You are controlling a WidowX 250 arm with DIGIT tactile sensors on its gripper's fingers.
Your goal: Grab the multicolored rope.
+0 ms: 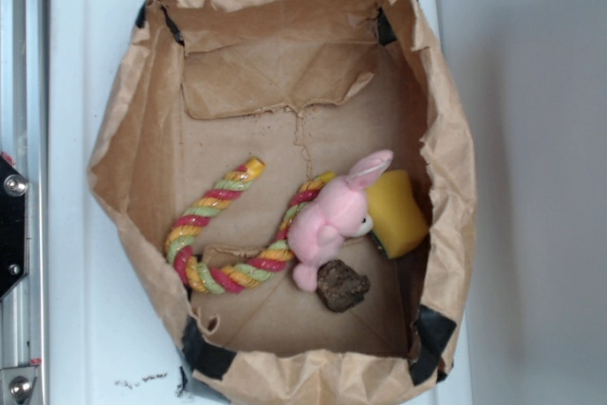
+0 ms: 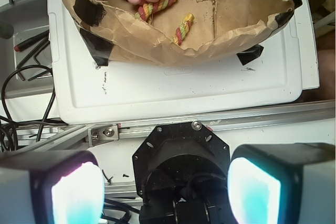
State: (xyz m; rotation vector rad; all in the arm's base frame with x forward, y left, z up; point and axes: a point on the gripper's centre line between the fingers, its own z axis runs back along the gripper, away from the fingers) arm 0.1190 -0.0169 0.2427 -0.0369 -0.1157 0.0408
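Gripper (image 2: 165, 182) spread wide, empty, outside bag (image 1: 446, 139); rope (image 1: 213, 201) ahead, U-curved along bag floor's left side beside bunny (image 1: 327, 225).

1. A brown paper bag (image 1: 142, 120), its walls folded down and taped with black at the corners, lies open on a white plastic lid (image 1: 76, 329).
2. A pink bunny (image 1: 327, 220) lies on the bag's floor, toward its right wall.
3. A yellow sponge (image 1: 403, 215) sits just right of the bunny, touching it, against the right wall.
4. A dark brown lump (image 1: 341, 286) rests by the bunny's feet, nearer the bottom wall.
5. Black cables (image 2: 21, 77) lie beside the lid's left edge in the wrist view.
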